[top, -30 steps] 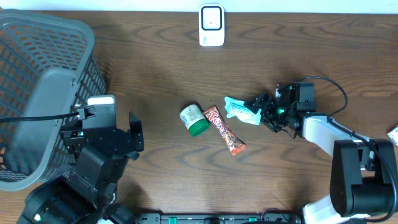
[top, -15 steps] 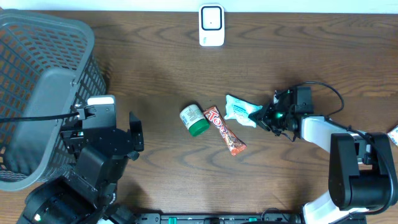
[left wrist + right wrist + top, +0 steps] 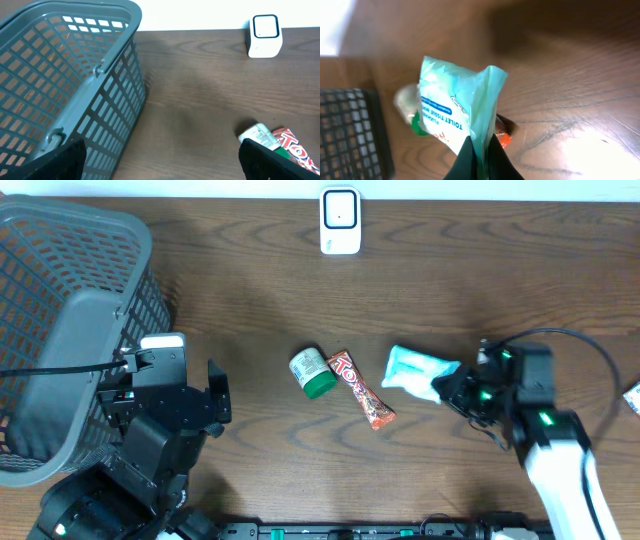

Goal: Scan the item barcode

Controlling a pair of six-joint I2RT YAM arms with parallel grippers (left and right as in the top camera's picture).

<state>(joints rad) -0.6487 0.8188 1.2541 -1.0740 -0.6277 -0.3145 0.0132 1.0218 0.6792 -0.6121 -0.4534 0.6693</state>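
Tissue pack (image 3: 412,369) now hangs pinched by one edge in the right gripper (image 3: 448,386), whose jaws stood spread a second ago. It seems lifted clear of the candy bar (image 3: 362,390), so the scanner (image 3: 340,221) looks next. The right arm has drawn back toward its base. The left gripper (image 3: 220,392) idles spread wide beside the basket (image 3: 60,330).

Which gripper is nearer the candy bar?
Right. The right gripper, shut on the tissue pack, is a short way off on the candy bar's right side in the overhead view. The left gripper, open, is farther off on the other side, beyond the green-capped jar.
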